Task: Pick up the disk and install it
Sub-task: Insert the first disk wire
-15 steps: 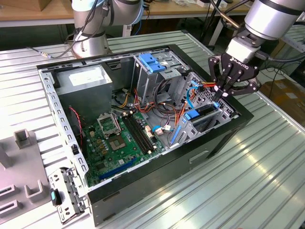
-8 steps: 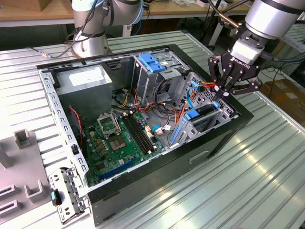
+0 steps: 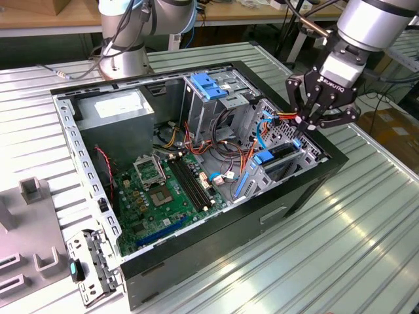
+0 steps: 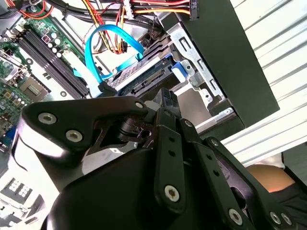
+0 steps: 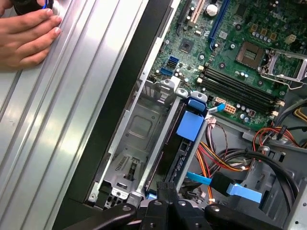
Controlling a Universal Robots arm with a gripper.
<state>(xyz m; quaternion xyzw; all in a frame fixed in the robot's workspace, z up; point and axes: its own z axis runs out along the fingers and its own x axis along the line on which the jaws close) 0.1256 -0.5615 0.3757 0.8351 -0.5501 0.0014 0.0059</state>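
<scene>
Since the disk (image 5: pixel 171 154) sits on edge inside the grey drive cage (image 5: pixel 136 129), close against the black front wall of the computer case (image 3: pixel 262 219), the pick-up and the sliding-in look done. Its blue rail tab (image 5: pixel 191 126) shows at the cage's mouth, and I cannot tell whether the drive is pushed fully home or latched. In the second wrist view the disk's connector end faces into the case. The black plug of the looping blue cable (image 4: pixel 103 43) lies just beside that end, and it is unclear whether the two are joined. The gripper (image 3: pixel 313 122) hangs directly over the cage, pointing down. Its fingers (image 4: pixel 166 98) are pressed together with nothing between them, and the tips are very near the disk's upper edge; contact cannot be judged. The arm reaches in from the exterior view's right, its wrist upright over the case. Outside the case, a person's hand (image 5: pixel 26 31) rests on the ribbed metal desk (image 3: pixel 340 248).
</scene>
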